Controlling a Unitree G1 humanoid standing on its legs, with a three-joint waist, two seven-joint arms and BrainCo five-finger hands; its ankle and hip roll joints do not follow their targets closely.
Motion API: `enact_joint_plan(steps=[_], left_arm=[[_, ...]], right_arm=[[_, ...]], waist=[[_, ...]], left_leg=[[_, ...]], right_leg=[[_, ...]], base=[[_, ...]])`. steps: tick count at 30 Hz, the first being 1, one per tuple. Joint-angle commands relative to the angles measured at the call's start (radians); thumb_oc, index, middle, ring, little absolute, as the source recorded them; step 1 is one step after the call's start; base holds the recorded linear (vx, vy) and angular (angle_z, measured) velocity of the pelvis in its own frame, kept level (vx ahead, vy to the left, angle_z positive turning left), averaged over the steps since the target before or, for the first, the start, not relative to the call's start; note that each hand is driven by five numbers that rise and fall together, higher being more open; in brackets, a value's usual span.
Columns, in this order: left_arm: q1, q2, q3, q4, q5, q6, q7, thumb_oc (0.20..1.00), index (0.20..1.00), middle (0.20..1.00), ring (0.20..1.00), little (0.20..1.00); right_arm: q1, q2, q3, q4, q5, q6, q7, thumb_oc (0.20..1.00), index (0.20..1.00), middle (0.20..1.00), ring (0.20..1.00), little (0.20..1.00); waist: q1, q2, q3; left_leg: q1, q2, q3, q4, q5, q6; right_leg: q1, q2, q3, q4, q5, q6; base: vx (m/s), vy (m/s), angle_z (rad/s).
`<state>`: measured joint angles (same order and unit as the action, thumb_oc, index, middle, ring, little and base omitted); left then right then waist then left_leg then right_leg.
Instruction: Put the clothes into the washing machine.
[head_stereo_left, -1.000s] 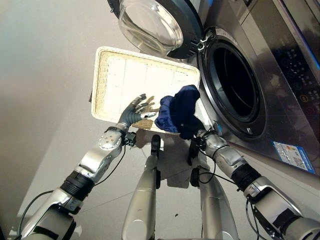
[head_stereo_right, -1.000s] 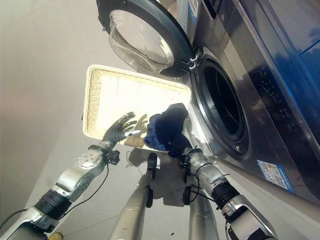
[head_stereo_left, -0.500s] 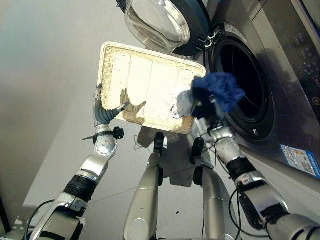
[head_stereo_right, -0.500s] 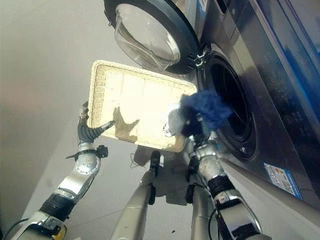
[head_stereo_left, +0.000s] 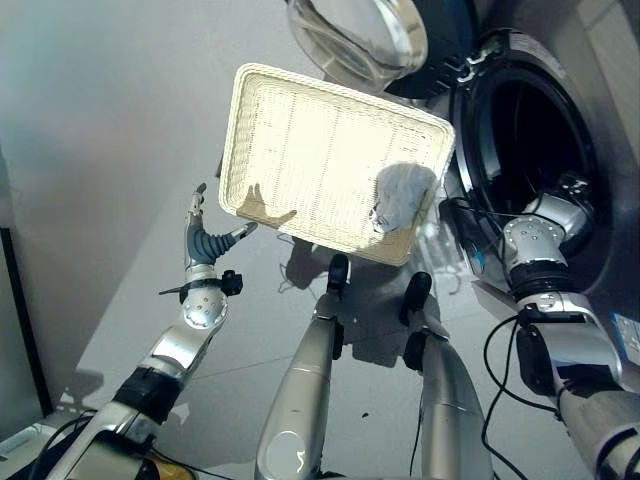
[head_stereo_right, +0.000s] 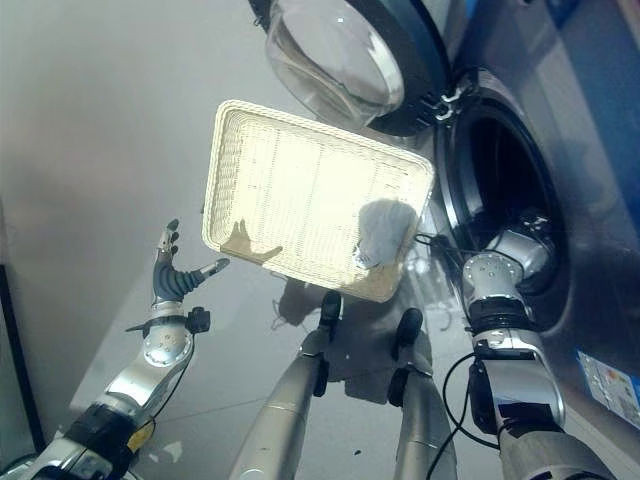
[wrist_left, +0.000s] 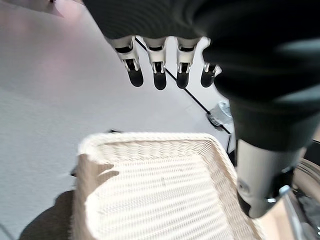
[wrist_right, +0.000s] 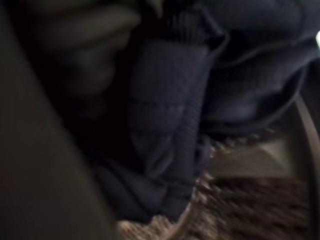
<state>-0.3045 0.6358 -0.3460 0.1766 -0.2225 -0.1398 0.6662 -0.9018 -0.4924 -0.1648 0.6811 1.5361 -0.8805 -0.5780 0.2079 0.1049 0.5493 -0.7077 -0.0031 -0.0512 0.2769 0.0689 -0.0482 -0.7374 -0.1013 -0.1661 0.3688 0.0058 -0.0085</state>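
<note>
A dark blue garment (wrist_right: 170, 115) lies bunched right in front of my right hand inside the washing machine's drum (head_stereo_left: 530, 130). My right hand (head_stereo_left: 570, 190) reaches through the round opening and its grasp is lost in the dark. A pale grey cloth (head_stereo_left: 400, 195) lies at the right end of the cream wicker basket (head_stereo_left: 320, 120) on the floor before the machine. My left hand (head_stereo_left: 205, 240) hovers open, off the basket's near left corner, touching nothing; the left wrist view shows its straight fingers (wrist_left: 157, 75) above the basket's rim (wrist_left: 150, 137).
The machine's round glass door (head_stereo_left: 360, 35) stands swung open just beyond the basket's far edge. The steel front of the machine (head_stereo_right: 590, 300) runs along the right. Grey floor (head_stereo_left: 110, 130) stretches to the left of the basket.
My right hand has carried the blue garment from the drum's mouth into the drum. My left hand has drawn back from the basket's edge. The camera has shifted.
</note>
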Motion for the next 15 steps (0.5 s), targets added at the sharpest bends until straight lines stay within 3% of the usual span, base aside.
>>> enact_joint_plan(steps=[1, 2, 3, 4, 5, 6, 8, 9, 11, 12, 15], left_arm=[[0.026, 0.006, 0.033, -0.016, -0.046, -0.002, -0.029, 1.0, 1.0, 1.0, 1.0, 1.0], [0.024, 0.012, 0.029, -0.018, -0.054, 0.0, -0.046, 1.0, 1.0, 1.0, 1.0, 1.0], [0.024, 0.014, 0.032, -0.018, -0.055, -0.001, -0.048, 1.0, 1.0, 1.0, 1.0, 1.0], [0.019, 0.017, 0.025, -0.02, -0.075, 0.006, -0.072, 1.0, 1.0, 1.0, 1.0, 1.0], [0.016, 0.013, 0.023, -0.022, -0.084, 0.009, -0.085, 1.0, 1.0, 1.0, 1.0, 1.0], [0.012, 0.008, 0.011, -0.014, -0.104, 0.009, -0.097, 1.0, 1.0, 1.0, 1.0, 1.0], [0.008, 0.005, 0.008, -0.009, -0.114, 0.009, -0.105, 1.0, 1.0, 1.0, 1.0, 1.0], [0.01, -0.011, 0.0, 0.003, -0.144, 0.016, -0.119, 1.0, 1.0, 1.0, 1.0, 1.0], [0.011, -0.015, 0.0, 0.01, -0.148, 0.011, -0.121, 1.0, 1.0, 1.0, 1.0, 1.0], [0.03, -0.058, -0.009, 0.06, -0.207, 0.001, -0.132, 1.0, 1.0, 1.0, 1.0, 1.0], [0.054, -0.102, -0.01, 0.113, -0.252, -0.003, -0.124, 1.0, 1.0, 1.0, 1.0, 1.0]], right_arm=[[0.138, -0.324, -0.186, -0.017, 0.12, -0.15, -0.068, 1.0, 1.0, 1.0, 1.0, 1.0], [0.154, -0.31, -0.167, 0.013, 0.267, 0.0, 0.024, 1.0, 1.0, 1.0, 1.0, 1.0], [0.154, -0.316, -0.171, 0.031, 0.312, 0.02, 0.069, 1.0, 1.0, 1.0, 1.0, 1.0], [0.165, -0.291, -0.13, 0.097, 0.431, 0.247, 0.195, 1.0, 1.0, 1.0, 1.0, 1.0], [0.169, -0.263, -0.105, 0.101, 0.436, 0.341, 0.222, 1.0, 1.0, 1.0, 1.0, 1.0], [0.184, -0.198, -0.059, 0.084, 0.417, 0.507, 0.3, 1.0, 1.0, 1.0, 1.0, 1.0], [0.185, -0.175, -0.039, 0.064, 0.409, 0.557, 0.328, 1.0, 1.0, 1.0, 1.0, 1.0], [0.198, -0.124, 0.0, 0.03, 0.352, 0.647, 0.366, 1.0, 1.0, 1.0, 1.0, 1.0], [0.2, -0.114, 0.007, 0.026, 0.327, 0.663, 0.377, 1.0, 1.0, 1.0, 1.0, 1.0], [0.215, -0.062, 0.077, 0.015, 0.112, 0.711, 0.442, 1.0, 1.0, 1.0, 1.0, 1.0], [0.204, -0.048, 0.128, 0.042, -0.083, 0.698, 0.492, 1.0, 1.0, 1.0, 1.0, 1.0]], waist=[[-0.121, 0.008, -0.029], [-0.117, 0.007, -0.029], [-0.118, 0.006, -0.029], [-0.112, 0.007, -0.029], [-0.108, 0.008, -0.029], [-0.107, 0.009, -0.029], [-0.107, 0.01, -0.029], [-0.11, 0.011, -0.029], [-0.11, 0.011, -0.029], [-0.109, 0.015, -0.029], [-0.105, 0.02, -0.029]], left_leg=[[0.018, -0.059, 0.02, -0.042, -0.001, 0.014], [0.017, -0.062, 0.023, -0.041, -0.001, 0.016], [0.01, -0.061, 0.024, -0.042, 0.008, 0.017], [0.016, -0.066, 0.024, -0.048, 0.002, 0.02], [0.016, -0.069, 0.025, -0.053, 0.002, 0.022], [0.013, -0.072, 0.022, -0.068, 0.01, 0.024], [0.005, -0.071, 0.024, -0.077, 0.025, 0.025], [0.008, -0.07, 0.031, -0.089, 0.03, 0.024], [0.008, -0.07, 0.032, -0.093, 0.032, 0.024], [0.011, -0.068, 0.042, -0.112, 0.036, 0.024], [0.012, -0.068, 0.046, -0.135, 0.044, 0.024]], right_leg=[[0.009, 0.057, -0.009, 0.051, -0.031, 0.06], [0.009, 0.054, -0.012, 0.049, -0.029, 0.061], [0.004, 0.054, -0.013, 0.044, -0.018, 0.059], [0.009, 0.05, -0.015, 0.038, -0.022, 0.062], [0.01, 0.047, -0.019, 0.031, -0.021, 0.063], [0.01, 0.047, -0.021, 0.009, -0.008, 0.065], [0.003, 0.047, -0.025, -0.005, 0.009, 0.063], [0.005, 0.049, -0.024, -0.017, 0.014, 0.063], [0.005, 0.049, -0.024, -0.022, 0.017, 0.063], [0.004, 0.048, -0.024, -0.038, 0.018, 0.067], [0.004, 0.049, -0.024, -0.058, 0.026, 0.07]], base=[[0.06, -0.023, -0.01], [0.03, -0.019, -0.05], [0.01, -0.033, -0.07], [-0.01, -0.033, -0.04], [0.0, -0.04, -0.01], [-0.04, -0.016, -0.01], [-0.04, 0.021, -0.01], [-0.02, 0.046, -0.05], [-0.03, 0.059, -0.22], [-0.04, 0.08, -0.35], [-0.07, 0.054, -0.24]])
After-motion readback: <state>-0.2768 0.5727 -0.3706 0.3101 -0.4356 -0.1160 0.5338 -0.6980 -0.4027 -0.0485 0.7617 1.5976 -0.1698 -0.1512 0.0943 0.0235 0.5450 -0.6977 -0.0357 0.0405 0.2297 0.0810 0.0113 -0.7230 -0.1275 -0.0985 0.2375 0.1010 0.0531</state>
